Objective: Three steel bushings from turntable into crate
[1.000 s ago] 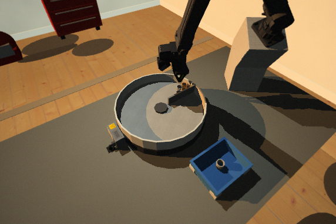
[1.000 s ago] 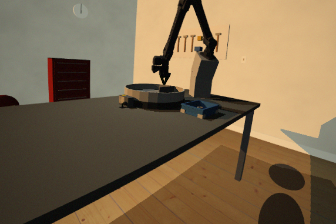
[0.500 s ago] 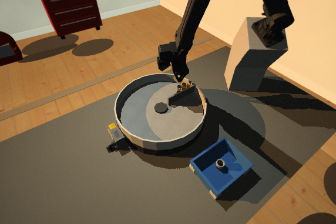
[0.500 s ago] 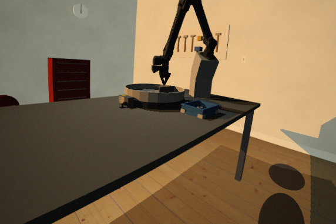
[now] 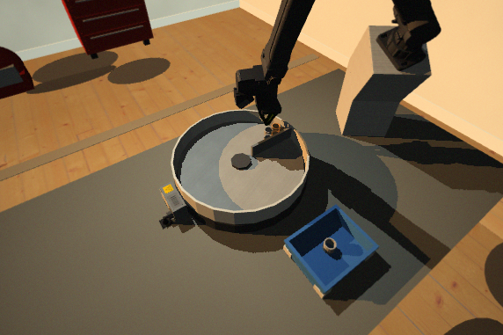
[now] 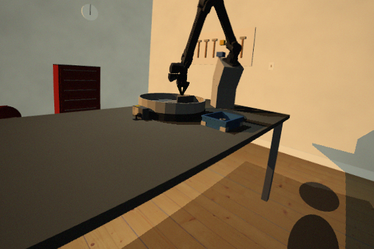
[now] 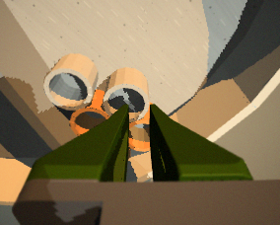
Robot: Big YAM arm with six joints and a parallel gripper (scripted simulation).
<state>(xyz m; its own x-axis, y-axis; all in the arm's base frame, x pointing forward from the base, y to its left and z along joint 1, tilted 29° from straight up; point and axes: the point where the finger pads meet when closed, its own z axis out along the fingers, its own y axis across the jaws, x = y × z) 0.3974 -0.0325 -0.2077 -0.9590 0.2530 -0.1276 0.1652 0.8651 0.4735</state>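
The gripper [image 5: 266,124] [image 6: 182,94] [image 7: 140,107] hangs over the far side of the turntable [image 5: 200,161] [image 6: 171,108], fingers almost together, with a narrow gap and nothing held. Below it, bushings crowd beside the dark divider. In the wrist view a pale steel-looking bushing [image 7: 80,66] is at left and another [image 7: 129,76] lies just ahead of the fingertips. An orange bushing [image 7: 74,121] and a second orange one [image 7: 140,145], seen through the gap, sit close by. A further pale piece is partly hidden by the fingers. One bushing [image 5: 325,249] is in the blue crate [image 5: 323,273] [image 6: 212,123].
A dark wedge-shaped divider [image 5: 277,149] stands inside the turntable's raised rim, close to the bushings. A dark hub [image 5: 241,161] is at its centre. A small grey box [image 5: 174,201] [image 6: 140,111] with a yellow label adjoins the rim. The arm's pedestal [image 5: 369,104] [image 6: 223,87] stands behind.
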